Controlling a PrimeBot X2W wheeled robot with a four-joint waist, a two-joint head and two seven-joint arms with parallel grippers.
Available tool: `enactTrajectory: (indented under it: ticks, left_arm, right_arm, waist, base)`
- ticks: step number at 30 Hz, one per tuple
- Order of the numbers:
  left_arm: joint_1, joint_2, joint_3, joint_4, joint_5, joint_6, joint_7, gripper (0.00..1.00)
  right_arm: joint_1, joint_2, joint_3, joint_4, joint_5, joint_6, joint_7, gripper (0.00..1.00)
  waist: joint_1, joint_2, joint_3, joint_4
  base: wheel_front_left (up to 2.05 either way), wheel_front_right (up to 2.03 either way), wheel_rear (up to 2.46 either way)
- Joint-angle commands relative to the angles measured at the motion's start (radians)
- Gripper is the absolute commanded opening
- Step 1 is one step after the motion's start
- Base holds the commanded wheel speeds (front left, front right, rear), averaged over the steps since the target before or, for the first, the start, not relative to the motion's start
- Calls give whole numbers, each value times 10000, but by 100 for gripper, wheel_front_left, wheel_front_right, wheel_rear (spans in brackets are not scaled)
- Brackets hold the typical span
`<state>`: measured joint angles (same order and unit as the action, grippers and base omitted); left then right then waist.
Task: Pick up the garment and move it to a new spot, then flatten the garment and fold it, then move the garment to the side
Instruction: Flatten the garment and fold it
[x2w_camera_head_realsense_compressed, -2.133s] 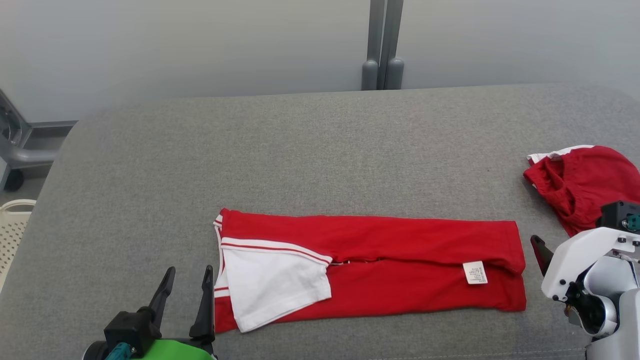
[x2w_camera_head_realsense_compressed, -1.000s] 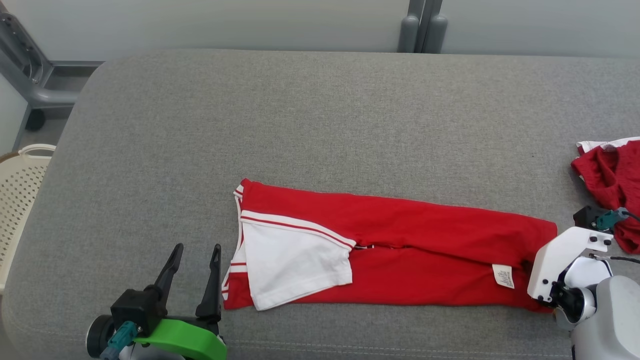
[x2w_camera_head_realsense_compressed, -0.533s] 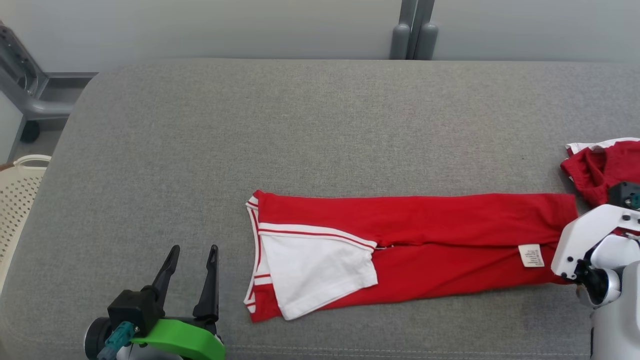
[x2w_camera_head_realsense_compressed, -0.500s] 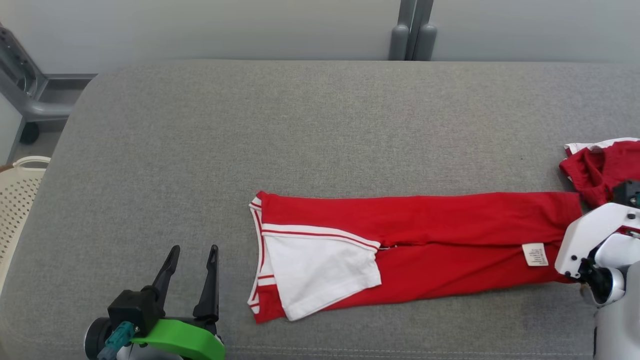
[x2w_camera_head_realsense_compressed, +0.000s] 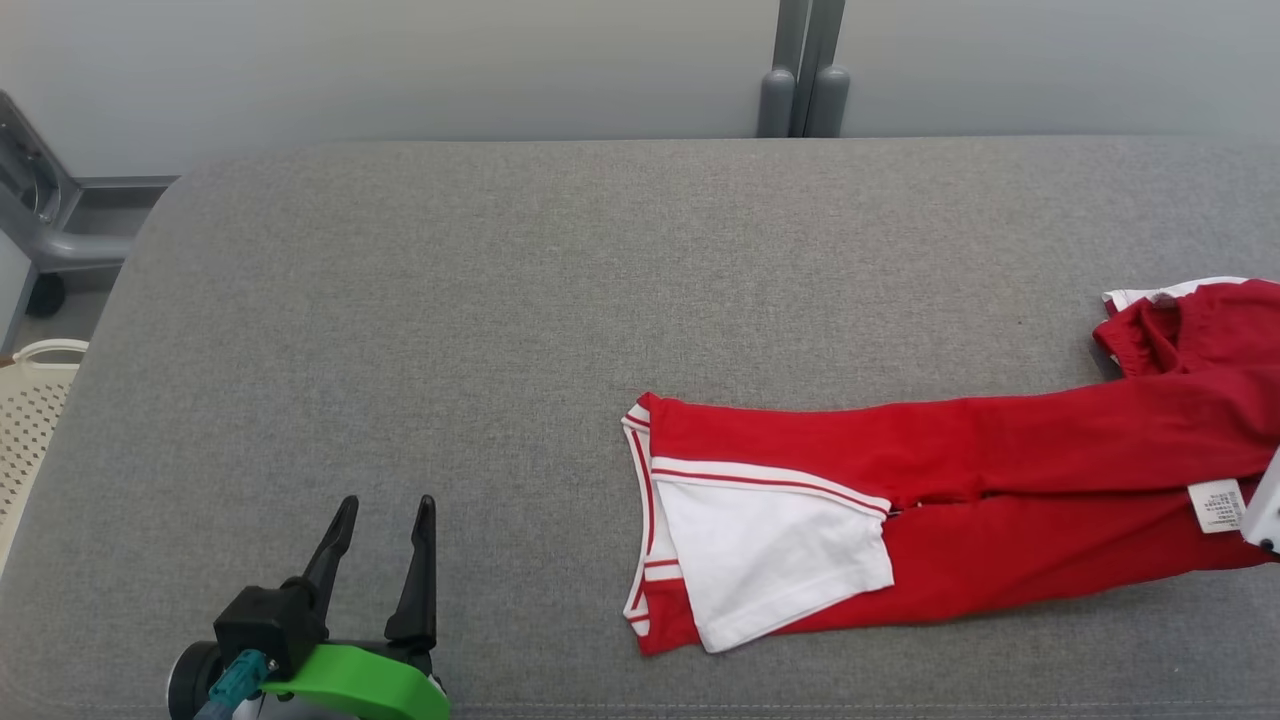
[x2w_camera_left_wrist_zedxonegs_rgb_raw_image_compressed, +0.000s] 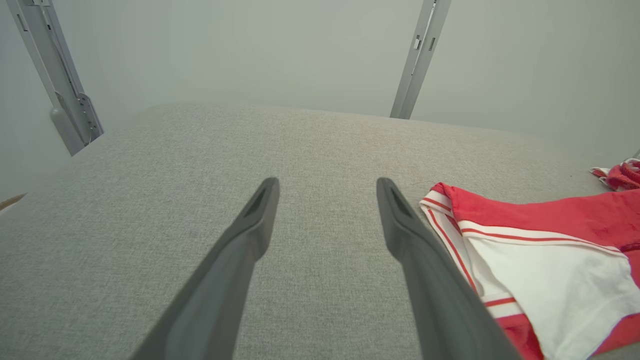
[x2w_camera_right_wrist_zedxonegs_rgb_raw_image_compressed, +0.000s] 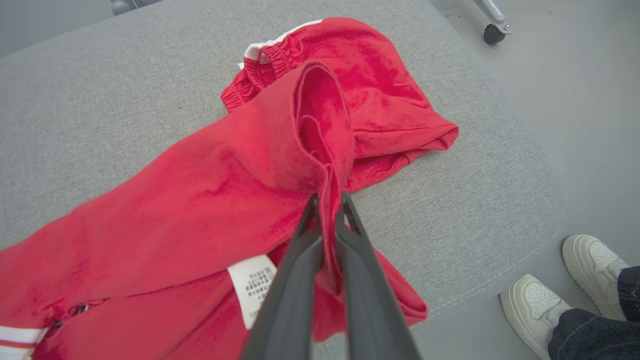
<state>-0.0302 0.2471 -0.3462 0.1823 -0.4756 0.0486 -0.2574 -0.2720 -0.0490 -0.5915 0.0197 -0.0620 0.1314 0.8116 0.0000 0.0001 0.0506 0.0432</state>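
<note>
Grey fabric-covered padded surface (x2w_camera_head_realsense_compressed: 450, 300): fills most of the head view, with a grey upright post (x2w_camera_head_realsense_compressed: 800, 70) behind its far edge and a cream perforated basket (x2w_camera_head_realsense_compressed: 30, 420) off its left end.

Long folded red garment (x2w_camera_head_realsense_compressed: 950, 470) with a white sleeve and red-and-white striped trim: lies on the right half of the surface as a flat band. The sleeve end is toward the middle. The other end runs off to the right edge of the head view, where it meets a crumpled red cloth with a white elastic band (x2w_camera_head_realsense_compressed: 1190, 320).

Left gripper (x2w_camera_head_realsense_compressed: 386, 503): hovers low over bare surface at the lower left, well apart from the garment's sleeve end. The fingers point up the head view. The jaws are spread wide with nothing between them; the left wrist view shows grey fabric in the gap (x2w_camera_left_wrist_zedxonegs_rgb_raw_image_compressed: 327, 182).

Right gripper (x2w_camera_right_wrist_zedxonegs_rgb_raw_image_compressed: 328, 200): the arm reaches down onto the garment's right end. The jaws are pressed together, pinching a raised fold of the red cloth, which stands up in a ridge ahead of the fingertips, in front of the crumpled cloth.

White care label (x2w_camera_right_wrist_zedxonegs_rgb_raw_image_compressed: 252, 285): on the garment, just left of the right fingers.

A person's white shoes (x2w_camera_right_wrist_zedxonegs_rgb_raw_image_compressed: 590, 255) stand on the floor beyond the surface's corner.
</note>
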Motion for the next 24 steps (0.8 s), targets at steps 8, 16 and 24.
enactTrajectory:
  ticks: [8, 16, 24]
  left_arm:
    - [57, 71, -55, 19, -76, 45, -37, 100]
    - [-41, 30, -152, 85, -114, 32, -34, 100]
    - [-99, -65, -345, 254, -116, -92, -42, 100]
  right_arm:
    - [633, -24, 2470, -478, 1362, -15, 855, 0]
    - [322, -34, 5281, 105, 2718, -15, 929, 0]
    - [-446, -28, 6834, 1711, 3710, -10, 193, 0]
  waist:
    - [0, -1, -100, -11]
    - [0, -1, -127, 52]
    - [0, -1, -226, 394]
  base:
    - [0, 0, 0]
    - [0, 0, 0]
    - [0, 0, 0]
